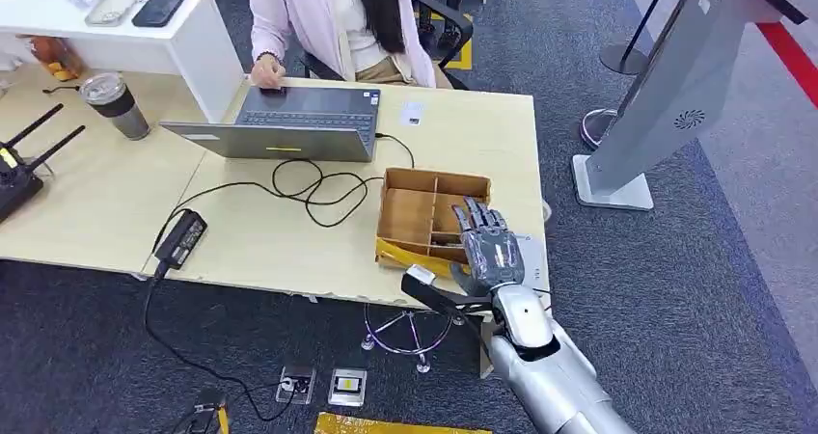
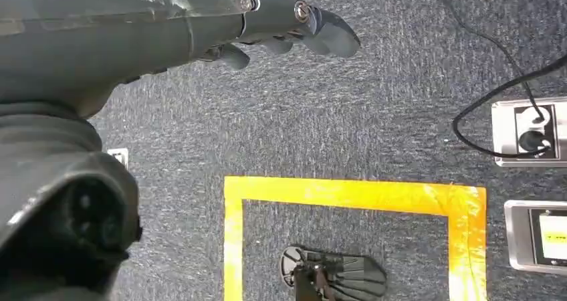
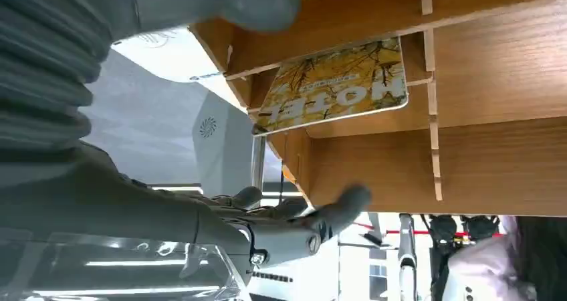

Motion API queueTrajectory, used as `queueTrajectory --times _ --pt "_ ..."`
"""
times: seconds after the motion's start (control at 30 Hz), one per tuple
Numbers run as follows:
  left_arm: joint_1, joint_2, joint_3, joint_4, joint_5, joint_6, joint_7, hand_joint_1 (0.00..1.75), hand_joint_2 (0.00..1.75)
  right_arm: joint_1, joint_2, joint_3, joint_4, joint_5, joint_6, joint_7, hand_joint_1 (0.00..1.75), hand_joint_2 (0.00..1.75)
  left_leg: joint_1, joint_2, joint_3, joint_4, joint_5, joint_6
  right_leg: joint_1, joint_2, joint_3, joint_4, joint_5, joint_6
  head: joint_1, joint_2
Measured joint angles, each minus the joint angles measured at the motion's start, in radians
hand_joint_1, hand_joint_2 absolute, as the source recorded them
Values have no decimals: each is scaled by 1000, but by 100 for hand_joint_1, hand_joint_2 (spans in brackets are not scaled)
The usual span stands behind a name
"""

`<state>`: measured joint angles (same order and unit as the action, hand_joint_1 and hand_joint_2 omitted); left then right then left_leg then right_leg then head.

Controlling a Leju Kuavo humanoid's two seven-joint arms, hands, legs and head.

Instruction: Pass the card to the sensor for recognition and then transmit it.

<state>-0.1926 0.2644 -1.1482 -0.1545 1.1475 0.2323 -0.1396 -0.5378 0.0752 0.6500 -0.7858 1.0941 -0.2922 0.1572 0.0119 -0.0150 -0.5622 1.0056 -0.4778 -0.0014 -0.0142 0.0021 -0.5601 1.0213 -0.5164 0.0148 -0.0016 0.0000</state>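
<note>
The right robot hand (image 1: 490, 246) hovered open, holding nothing, over the wooden box (image 1: 424, 212) with the card (image 3: 334, 87) near the worktop's (image 1: 289, 241) front right corner.

Matt wooden box (image 1: 424, 207), glossy card (image 3: 334, 87)

I count one card (image 3: 332, 85), yellow and printed "HOTEL", lying in one wooden box (image 1: 424, 207) with dividers. On the desk (image 1: 270, 236) I see one open laptop (image 1: 289, 123), one power adapter (image 1: 180, 238) with its black cable, one lidded tumbler (image 1: 115, 105), one small white card (image 1: 412, 113) and one black device with two antennas (image 1: 19, 169). Two phones (image 1: 137, 5) lie on the white counter. One person (image 1: 333, 14) sits at the laptop. One grey kiosk stand (image 1: 666, 96) stands on the carpet. Two floor sockets (image 1: 329, 386) sit under the desk, and I see two robot hands: right (image 1: 490, 246), left (image 2: 287, 27).
</note>
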Motion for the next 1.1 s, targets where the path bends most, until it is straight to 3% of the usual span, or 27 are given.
queueTrajectory --times 0.03,0.07,0.63,0.67,1.1 --pt "-1 0 0 0 0 0 1 0 0 0 0 0 0 -2 0 0 7 175 0 0 0 0 0 0 0 0 0 0 0 0 0 0" --pt "-2 0 0 0 0 0 1 0 0 0 0 0 0 -2 2 0 0 175 0 0 0 0 0 0 0 0 0 0 0 0 0 0" --pt "-8 0 -5 0 0 10 3 0 0 -4 0 0 9 2 7 16 0 175 0 0 0 0 0 0 0 0 0 0 0 0 0 0" --pt "-9 0 -5 0 0 10 6 0 0 -4 0 0 9 0 16 15 175 175 0 0 0 0 0 0 0 0 0 0 0 0 0 0" --pt "-11 0 -5 0 0 11 9 0 0 -4 -2 0 9 -19 30 3 175 175 0 0 0 0 0 0 0 0 0 0 0 0 0 0"
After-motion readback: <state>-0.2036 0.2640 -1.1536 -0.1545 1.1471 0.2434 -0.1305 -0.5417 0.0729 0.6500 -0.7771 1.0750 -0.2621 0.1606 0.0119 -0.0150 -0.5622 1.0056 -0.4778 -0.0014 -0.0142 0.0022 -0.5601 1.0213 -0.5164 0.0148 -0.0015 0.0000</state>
